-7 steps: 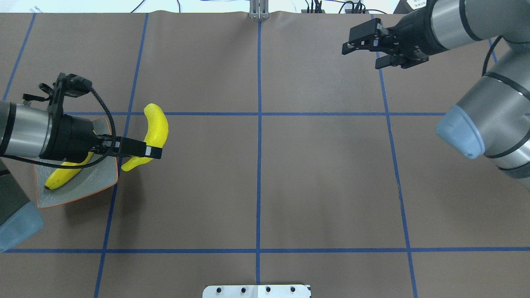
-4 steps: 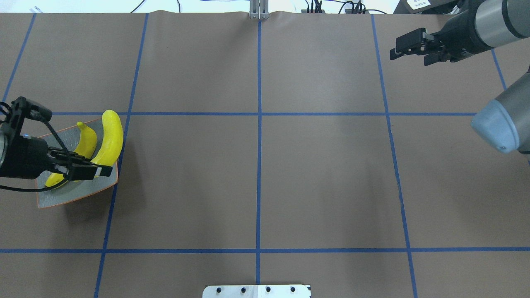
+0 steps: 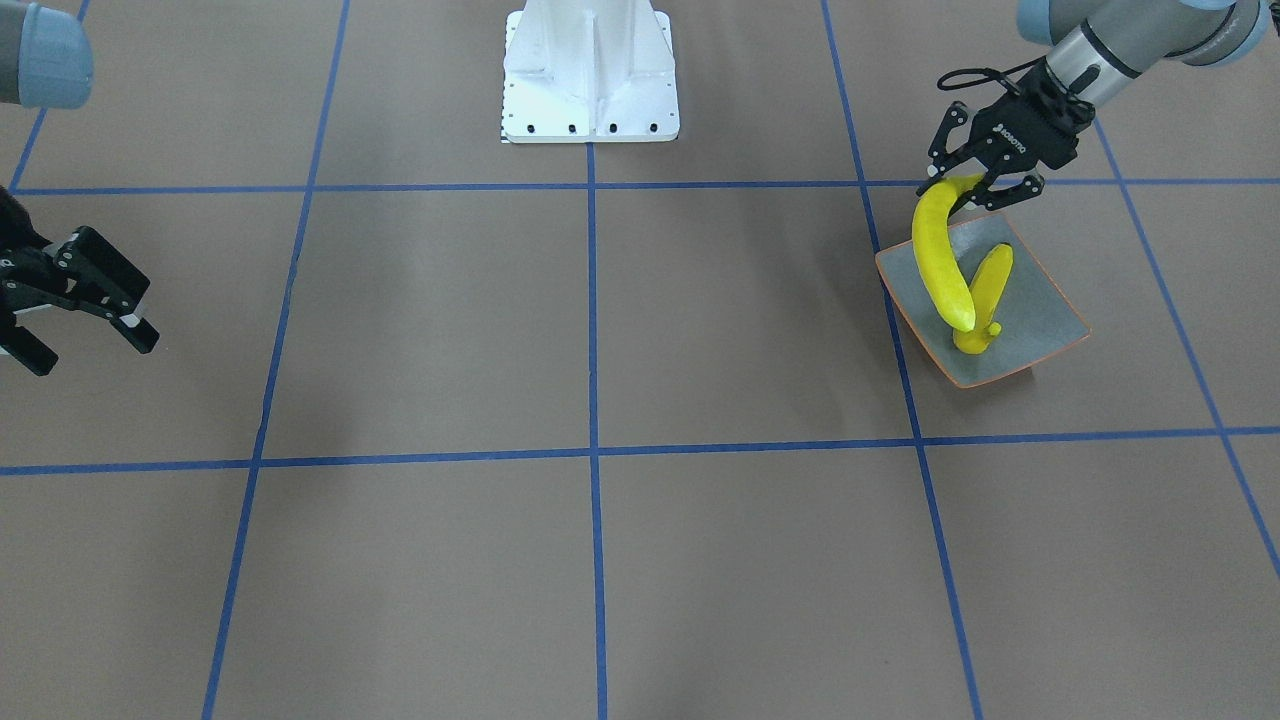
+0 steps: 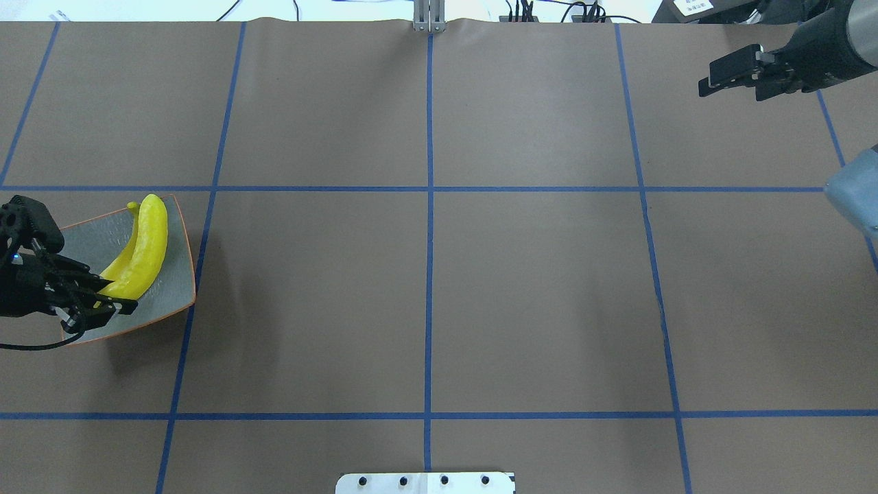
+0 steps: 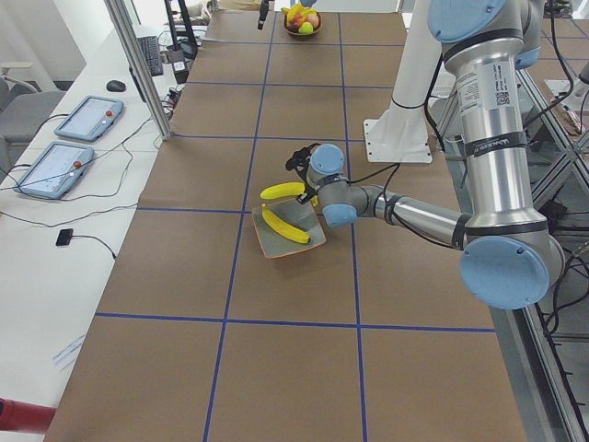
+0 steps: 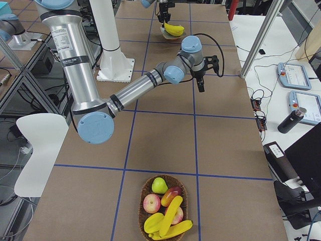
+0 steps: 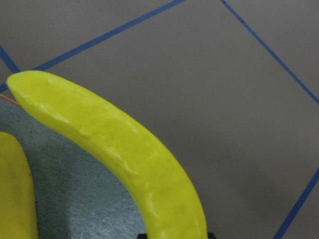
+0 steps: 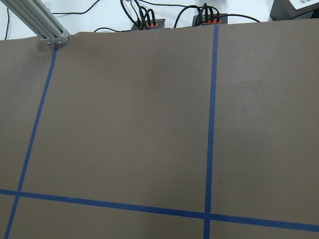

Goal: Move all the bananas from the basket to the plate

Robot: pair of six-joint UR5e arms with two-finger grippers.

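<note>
Now left jaws clamped on banana (image 3: 936, 258) over plate (image 3: 1042, 322), right jaws spread apart.

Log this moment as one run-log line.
left hand: shut on bright yellow curved banana, above square grey-green orange-rimmed plate | second banana: lying on plate | right hand: open, empty | woven basket: bananas inside

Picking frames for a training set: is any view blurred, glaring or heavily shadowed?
Left wrist-mounted view: the held banana fills the frame at close range, slightly soft, no glare. Overhead exterior view: sharp, with a soft shadow on the table right of the plate. Exterior front-facing view: even light, left hand and banana crisp. Right wrist-mounted view: sharp, evenly lit.
</note>
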